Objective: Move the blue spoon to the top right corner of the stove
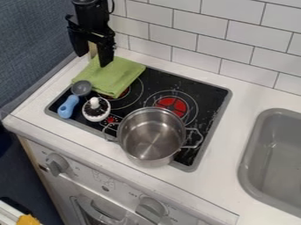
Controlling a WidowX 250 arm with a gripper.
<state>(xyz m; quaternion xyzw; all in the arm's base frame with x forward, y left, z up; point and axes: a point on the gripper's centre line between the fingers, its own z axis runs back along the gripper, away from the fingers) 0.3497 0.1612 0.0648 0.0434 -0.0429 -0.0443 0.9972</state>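
While the fingers (106,54) hang spread apart, gripping nothing, the green cloth lies below them

Right edge slices the sink (253,145), top edge crops the arm (91,12), green cloth (117,72) covers some of a burner (124,93), pot (137,134) hides some stovetop (206,97)

You've got bright, soft light here, with the counter (226,189) glowing pale right of the pot (147,157) and the tiles (206,26) light beyond it. Now look inside the pot: whitish glare streaks across its metal floor. Specks of shine dot the black stove (211,97) just behind it. Far left of the pot, your blue wall (32,39) sits much dimmer. You can't tell the light's source.
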